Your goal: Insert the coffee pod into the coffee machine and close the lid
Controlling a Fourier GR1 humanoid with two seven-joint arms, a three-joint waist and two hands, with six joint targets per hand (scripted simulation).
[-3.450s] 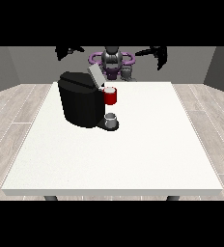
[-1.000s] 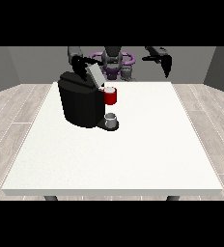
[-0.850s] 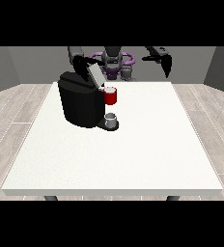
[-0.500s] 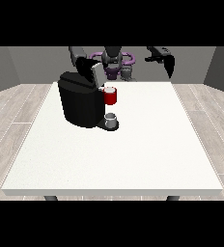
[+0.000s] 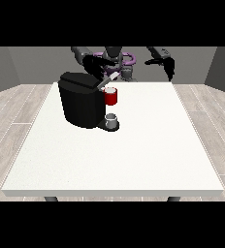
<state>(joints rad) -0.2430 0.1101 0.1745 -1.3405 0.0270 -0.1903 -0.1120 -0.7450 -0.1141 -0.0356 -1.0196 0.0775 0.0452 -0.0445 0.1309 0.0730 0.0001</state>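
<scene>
Since the earlier frames the hand at the view's left [image 5: 96, 67] has dropped to the top of the coffee machine [image 5: 81, 99], beside its lid [image 5: 108, 80]; its fingers I cannot tell. Judging by that, the lid step is in hand, and pressing it shut comes next. No pod plainly shows; a grey thing [image 5: 112, 118] sits at the machine's base, well apart from the hand at the view's right [image 5: 168, 66], whose fingers hang relaxed.

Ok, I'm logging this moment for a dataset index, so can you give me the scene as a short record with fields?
surface: white table
machine: black coffee machine at the table's far left part
at machine: a red thing at its front; a grey thing on the base below
hand at view's left: above the machine's top
hand at view's right: raised past the table's far edge, holding nothing visible
</scene>
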